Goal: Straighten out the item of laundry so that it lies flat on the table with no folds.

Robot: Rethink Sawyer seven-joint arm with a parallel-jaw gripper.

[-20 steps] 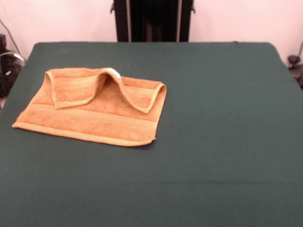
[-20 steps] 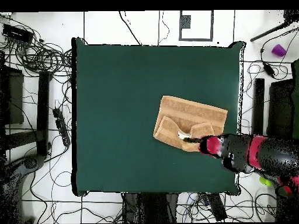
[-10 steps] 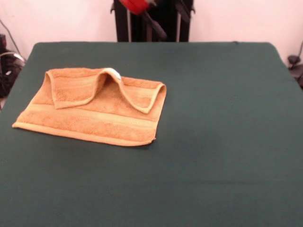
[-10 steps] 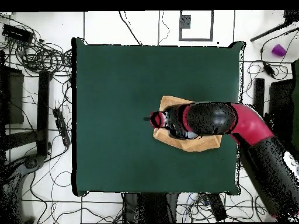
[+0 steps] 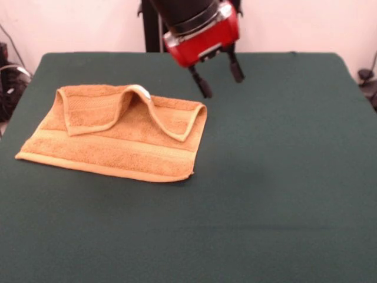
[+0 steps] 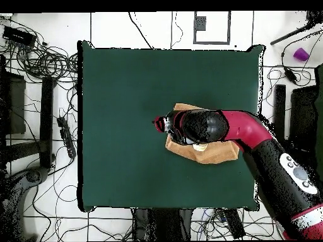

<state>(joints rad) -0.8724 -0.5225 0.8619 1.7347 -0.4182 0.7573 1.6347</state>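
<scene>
Towel [image 5: 118, 135] — orange-tan, lying on the green table [image 5: 283, 194], its far edge folded forward over itself in two flaps, white label [image 5: 142, 90] at the peak between them. Gripper [image 5: 220, 78] hangs above the cloth just past the towel's far corner — two black fingers [image 5: 202, 84] spread apart, nothing held. Overhead view: arm [image 6: 252, 135] crosses over the towel; cables [image 6: 44, 63] litter the tiled floor [image 6: 113, 28] around the table.
</scene>
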